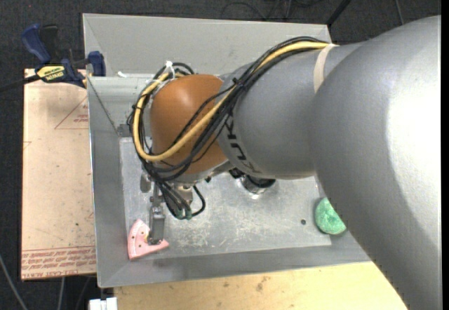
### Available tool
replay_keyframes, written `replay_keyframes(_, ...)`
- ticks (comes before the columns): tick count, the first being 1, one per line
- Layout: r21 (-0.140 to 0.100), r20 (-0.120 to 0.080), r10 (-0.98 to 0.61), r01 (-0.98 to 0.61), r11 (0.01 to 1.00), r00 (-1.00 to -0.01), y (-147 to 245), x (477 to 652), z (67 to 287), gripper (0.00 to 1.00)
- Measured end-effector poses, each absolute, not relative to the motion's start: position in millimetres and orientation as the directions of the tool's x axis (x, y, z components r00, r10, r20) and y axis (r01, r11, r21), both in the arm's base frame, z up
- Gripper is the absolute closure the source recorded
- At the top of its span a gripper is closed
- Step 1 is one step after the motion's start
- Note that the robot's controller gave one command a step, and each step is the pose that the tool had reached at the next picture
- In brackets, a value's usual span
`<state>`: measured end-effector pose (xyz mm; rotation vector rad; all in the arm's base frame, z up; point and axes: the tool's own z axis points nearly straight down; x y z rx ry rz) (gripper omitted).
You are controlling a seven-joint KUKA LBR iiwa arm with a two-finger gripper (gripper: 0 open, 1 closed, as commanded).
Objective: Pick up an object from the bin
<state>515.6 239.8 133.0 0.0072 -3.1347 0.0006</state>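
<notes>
My gripper (157, 230) hangs below the orange wrist cover, low over the front left corner of the bin. Its tip sits right at the upper edge of a flat pink wedge-shaped thing (139, 244) lying on the bin floor; I cannot tell whether they touch. A small whitish round thing (254, 188) peeks out from under the arm near the middle of the bin.
A green spongy lump lies at the front right of the bin floor (328, 219), beside the arm. The big grey arm covers much of the bin's right and back. The left wall and front wall stand close to the gripper.
</notes>
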Motion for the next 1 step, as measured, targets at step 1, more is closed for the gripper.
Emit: replay_keyframes(1,0.001,0.000,0.000,0.000,1.000,-1.000,238.7,517.7,137.6,0.00)
